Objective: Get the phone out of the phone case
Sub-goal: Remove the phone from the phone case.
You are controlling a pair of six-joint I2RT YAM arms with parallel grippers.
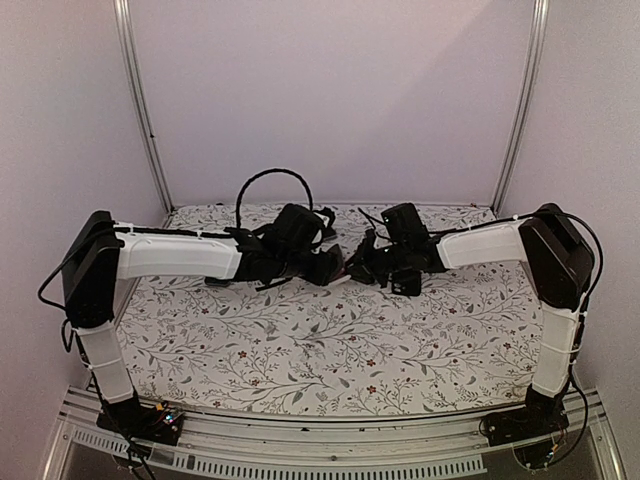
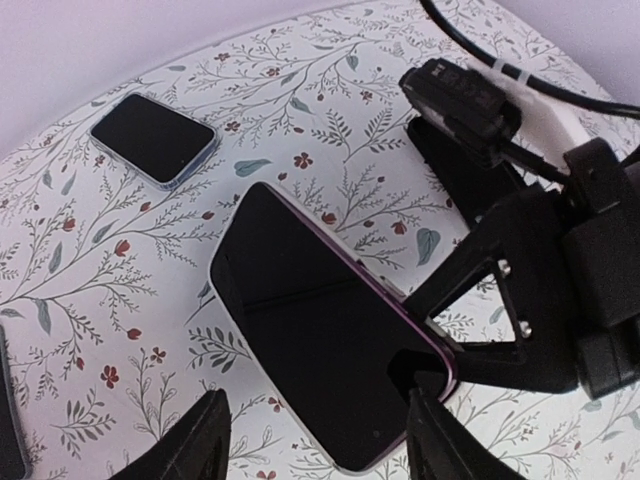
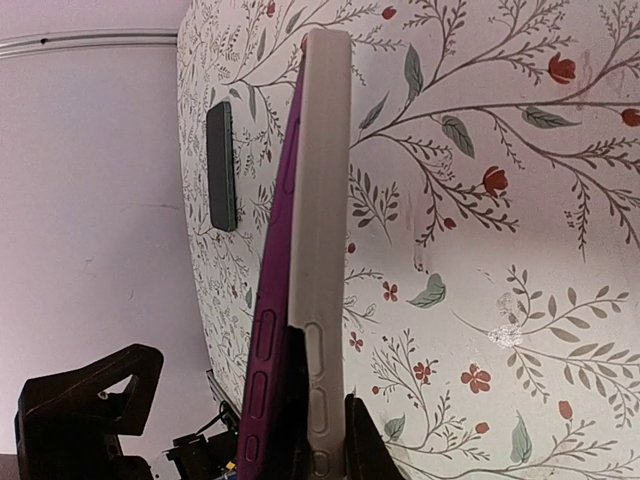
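My right claw (image 3: 322, 436) is clamped on one end of the phone (image 2: 310, 340), pinching across its thickness. My left claw (image 2: 318, 428) stands open, one finger (image 2: 208, 432) at either side of the near end at the bottom of the left wrist view, gripping nothing. The phone fills the lower centre of that view, dark glass up. It looks raised off the tabletop (image 2: 330, 110), though I cannot be certain.

Edge-on in the right wrist view, the purple phone case (image 3: 272, 270) runs up the middle of the frame with a pale band just beside it. I cannot tell whether that band is the phone's own side or another layer of case.

I judge the phone stiff, fairly light, slick on its glass and easy to crack if it drops. The case looks like soft rubbery plastic that should flex and peel at a corner. I would take the case lip at a free corner with the left claw and avoid squeezing the screen.

A second phone (image 2: 152, 138) lies flat at the upper left, well apart.
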